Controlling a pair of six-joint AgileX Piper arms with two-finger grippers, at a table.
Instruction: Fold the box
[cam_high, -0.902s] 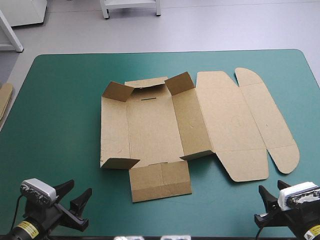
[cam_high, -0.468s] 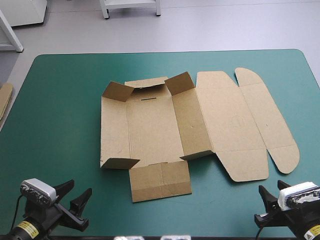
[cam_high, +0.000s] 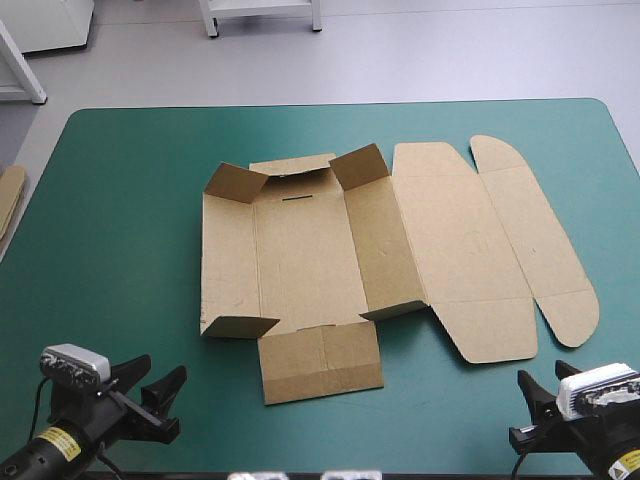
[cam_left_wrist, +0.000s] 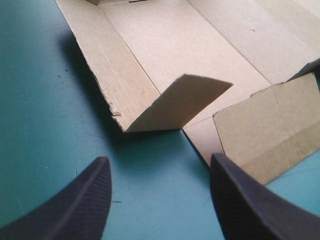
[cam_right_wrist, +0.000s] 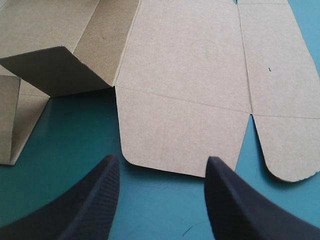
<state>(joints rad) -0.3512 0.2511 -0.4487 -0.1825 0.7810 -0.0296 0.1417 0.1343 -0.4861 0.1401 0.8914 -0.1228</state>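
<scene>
The brown box (cam_high: 305, 255) lies as a cut sheet in the middle of the teal-green table, its corner flaps and its far wall half raised. Its lid panel (cam_high: 455, 250) lies flat to the right, with rounded end flaps. My left gripper (cam_high: 165, 372) stands open near the table's front left corner, short of the box. In the left wrist view this gripper (cam_left_wrist: 159, 160) points at the raised near-left corner flap (cam_left_wrist: 180, 102). My right gripper (cam_high: 522, 405) stands open at the front right. In the right wrist view it (cam_right_wrist: 162, 159) sits just before the lid's near flap (cam_right_wrist: 180, 135).
An edge of more brown board (cam_high: 8, 200) shows at the table's left edge. The box's near front flap (cam_high: 320, 362) lies flat toward the table's front edge. Bare teal-green cover (cam_high: 120, 230) surrounds the sheet.
My left gripper has shifted slightly near the front left corner. The box and the right gripper have not moved.
</scene>
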